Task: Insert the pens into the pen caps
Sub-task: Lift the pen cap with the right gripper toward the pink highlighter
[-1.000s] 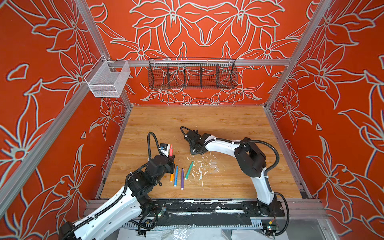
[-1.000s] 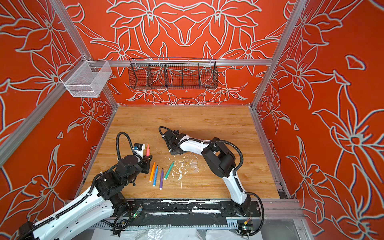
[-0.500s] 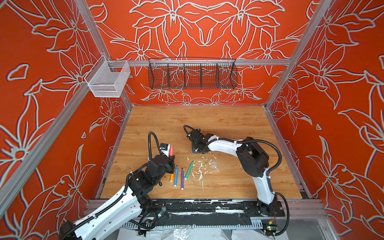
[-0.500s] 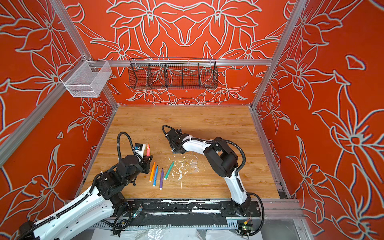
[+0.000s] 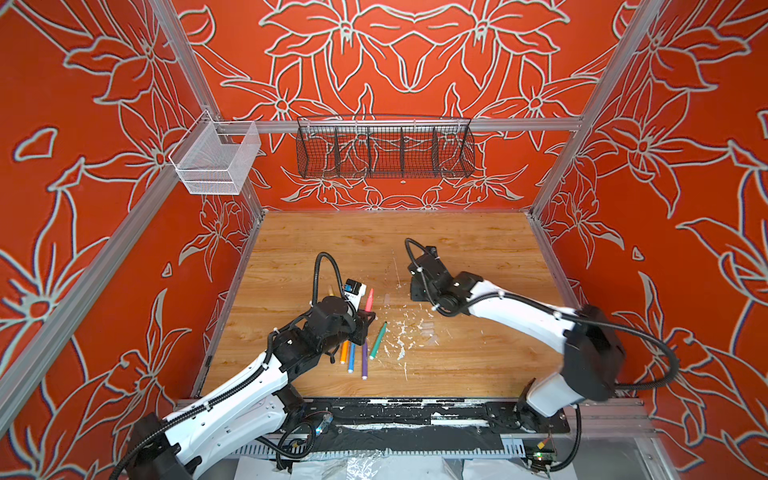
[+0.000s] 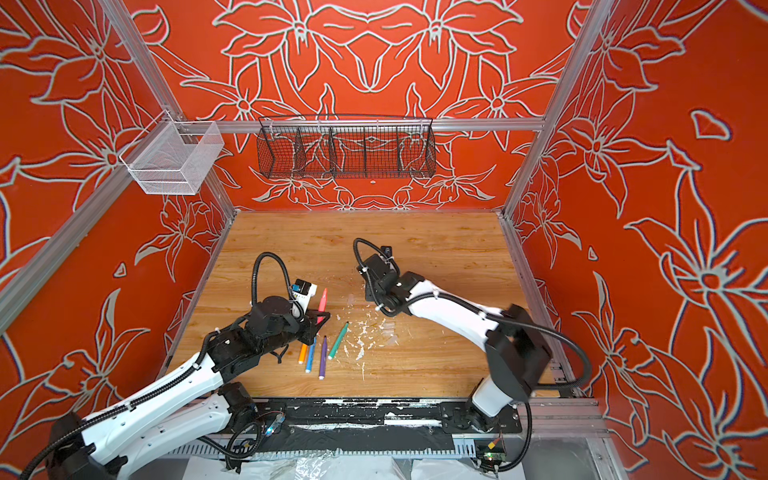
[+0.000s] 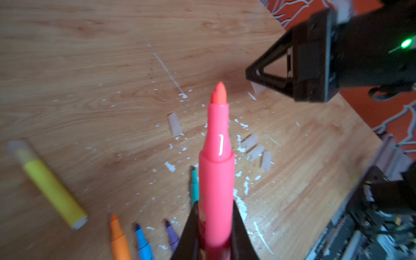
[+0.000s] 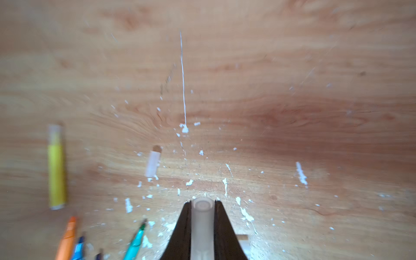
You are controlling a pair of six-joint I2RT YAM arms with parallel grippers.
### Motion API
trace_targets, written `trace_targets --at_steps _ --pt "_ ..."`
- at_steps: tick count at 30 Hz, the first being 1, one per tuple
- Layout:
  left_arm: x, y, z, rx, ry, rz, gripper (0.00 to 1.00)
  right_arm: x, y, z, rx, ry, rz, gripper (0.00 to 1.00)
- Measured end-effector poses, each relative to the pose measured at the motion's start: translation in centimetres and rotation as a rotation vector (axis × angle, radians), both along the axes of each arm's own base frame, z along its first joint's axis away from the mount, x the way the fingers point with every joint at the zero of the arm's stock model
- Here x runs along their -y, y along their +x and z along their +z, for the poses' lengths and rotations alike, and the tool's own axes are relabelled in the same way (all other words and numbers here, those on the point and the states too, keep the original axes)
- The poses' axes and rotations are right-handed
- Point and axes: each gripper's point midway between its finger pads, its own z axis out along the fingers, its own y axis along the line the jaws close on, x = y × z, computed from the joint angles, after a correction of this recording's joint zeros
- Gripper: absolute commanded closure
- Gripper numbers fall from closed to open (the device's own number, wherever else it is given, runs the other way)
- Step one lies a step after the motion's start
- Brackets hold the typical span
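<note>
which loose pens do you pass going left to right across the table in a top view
orange pen → blue pen → purple pen → green pen; the held pink pen overlaps the purple one's place, so it is left out

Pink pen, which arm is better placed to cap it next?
Right, probably: the right gripper is shut on a clear cap, while the left gripper grips the pink pen, tip bare, so it need only steady it.

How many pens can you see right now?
6. Pink pen in the left end effector; yellow, capped, lying apart; orange, blue, purple and green lying side by side, uncapped. None seems hidden.
</note>
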Motion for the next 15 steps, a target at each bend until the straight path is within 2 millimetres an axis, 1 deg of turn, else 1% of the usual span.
trace_targets --at_steps 1,3,5,7,9,11,15 --pt "1.0 -0.3 0.1 -0.006 -0.014 -0.038 1.00 0.6 -0.5 1.6 0.044 0.044 -0.007 0.92" --pt "2.6 -0.8 0.4 -0.009 -0.033 -0.099 1.00 1.5 -1.4 4.0 0.117 0.122 -0.016 0.92" --pt "3.9 -1.0 0.8 -0.007 -0.047 -0.138 1.00 2.2 -2.4 5.7 0.175 0.192 -0.017 0.92" --pt "4.9 -1.0 1.2 -0.003 -0.065 -0.159 1.00 2.3 -3.2 7.2 0.227 0.263 -0.006 0.92" --pt "5.6 -0.6 1.8 -0.001 -0.082 -0.167 1.00 2.1 -3.9 8.6 0.275 0.346 0.011 0.92" --pt "6.3 -0.2 2.3 -0.002 -0.099 -0.168 1.00 1.5 -4.4 9.5 0.310 0.423 0.033 0.92" --pt "7.4 -0.1 3.5 0.010 -0.138 -0.182 1.00 -0.1 -4.9 10.7 0.347 0.534 0.072 0.92"
